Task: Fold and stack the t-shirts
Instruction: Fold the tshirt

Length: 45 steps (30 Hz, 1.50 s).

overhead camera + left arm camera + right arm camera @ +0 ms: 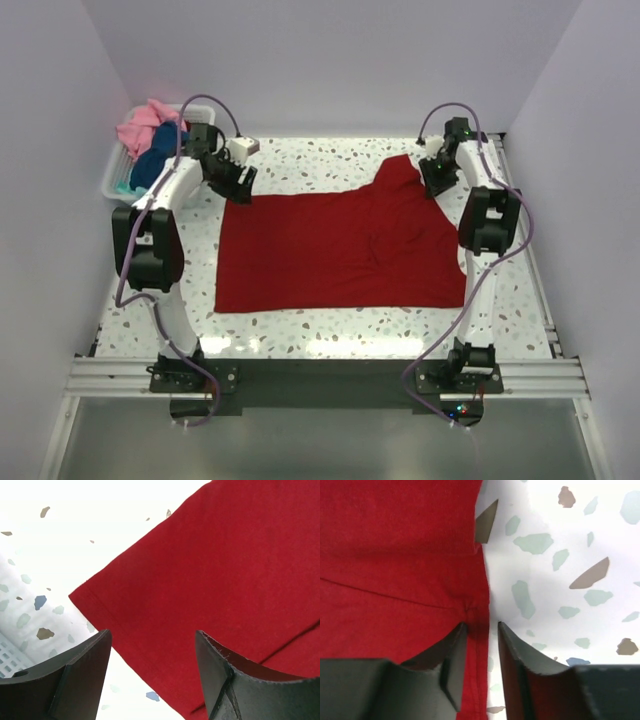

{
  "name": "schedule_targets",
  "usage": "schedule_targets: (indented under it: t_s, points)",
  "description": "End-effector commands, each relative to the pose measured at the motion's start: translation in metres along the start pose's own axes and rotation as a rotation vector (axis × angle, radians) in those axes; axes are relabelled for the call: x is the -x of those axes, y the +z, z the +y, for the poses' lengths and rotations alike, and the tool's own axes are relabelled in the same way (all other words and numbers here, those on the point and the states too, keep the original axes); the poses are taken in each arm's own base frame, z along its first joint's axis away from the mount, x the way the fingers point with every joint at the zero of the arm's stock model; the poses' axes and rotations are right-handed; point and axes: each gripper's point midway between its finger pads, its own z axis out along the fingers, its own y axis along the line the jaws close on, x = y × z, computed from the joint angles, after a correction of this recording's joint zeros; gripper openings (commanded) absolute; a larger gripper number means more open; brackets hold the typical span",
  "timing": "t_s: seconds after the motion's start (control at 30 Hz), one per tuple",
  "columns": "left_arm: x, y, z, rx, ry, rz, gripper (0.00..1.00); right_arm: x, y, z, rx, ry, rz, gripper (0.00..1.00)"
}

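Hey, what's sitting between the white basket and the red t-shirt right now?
The left hand, with speckled table around it. It is at the far left corner of the red t-shirt, and the white basket is on its other side. The top view shows this.

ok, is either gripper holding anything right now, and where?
Left gripper is open above the red shirt's corner, holding nothing. Right gripper straddles the shirt's edge with jaws nearly closed; it is not pinching the cloth yet.
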Motion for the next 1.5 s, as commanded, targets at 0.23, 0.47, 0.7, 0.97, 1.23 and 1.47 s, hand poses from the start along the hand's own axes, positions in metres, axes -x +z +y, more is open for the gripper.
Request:
schedule_targets:
  t_s: [0.23, 0.47, 0.7, 0.97, 1.23, 1.47]
  points:
    - [0.013, 0.01, 0.018, 0.035, -0.014, -0.03, 0.7, -0.043, -0.014, -0.035, -0.136, -0.055, 0.114, 0.27]
    - [0.023, 0.02, 0.029, 0.059, -0.009, -0.053, 0.71, 0.005, -0.034, -0.019, -0.028, 0.018, -0.052, 0.45]
    - [0.029, 0.03, 0.04, 0.067, -0.005, -0.046, 0.71, 0.034, -0.022, -0.01, 0.013, 0.071, -0.149, 0.47]
    - [0.029, 0.034, 0.042, 0.074, -0.03, -0.039, 0.71, 0.05, 0.004, -0.004, 0.013, 0.112, -0.195, 0.47]
    - [0.024, 0.037, 0.042, 0.079, -0.059, -0.027, 0.72, 0.05, 0.021, -0.009, -0.026, 0.113, -0.172, 0.46]
    - [0.023, 0.042, 0.051, 0.105, -0.06, -0.013, 0.72, 0.034, 0.031, 0.008, 0.024, 0.101, -0.115, 0.31]
